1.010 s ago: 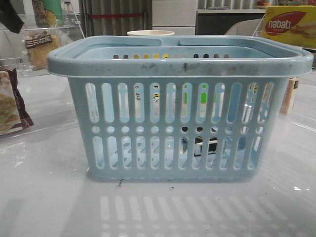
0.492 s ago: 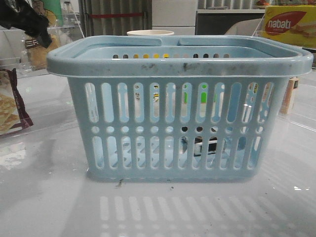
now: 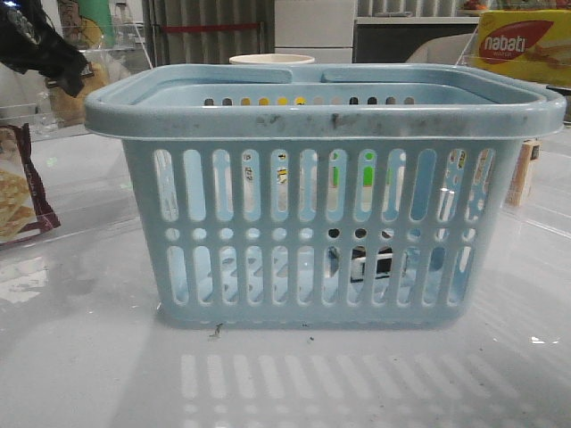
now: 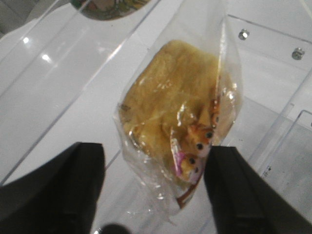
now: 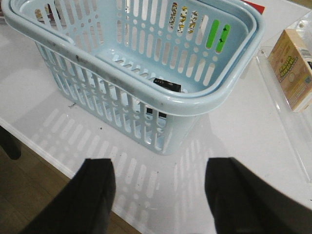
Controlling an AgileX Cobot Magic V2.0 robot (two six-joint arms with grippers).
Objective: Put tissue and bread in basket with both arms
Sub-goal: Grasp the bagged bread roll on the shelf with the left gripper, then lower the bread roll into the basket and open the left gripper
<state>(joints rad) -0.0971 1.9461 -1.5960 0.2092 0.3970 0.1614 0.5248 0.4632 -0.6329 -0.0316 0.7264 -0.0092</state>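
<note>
Left gripper (image 4: 156, 190) spread above bread (image 4: 170, 117), tissue (image 5: 167, 85) inside basket (image 3: 326, 111)

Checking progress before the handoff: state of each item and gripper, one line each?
basket: upright on the table, handles down on the rim.
tissue: already lying on the basket floor.
bread: wrapped, outside the basket, not gripped.
left gripper: open, fingers either side of the bread wrapper.
right gripper: open, empty, above the table beside the basket.

Basket (image 3: 321, 214) is set mid-desk (image 3: 89, 374). Tissue (image 5: 167, 85) is seen inside it, on the floor toward the right. Cracker bag (image 3: 20, 192) is placed at far left; small carton (image 3: 524, 172) just right of the basket.
</note>
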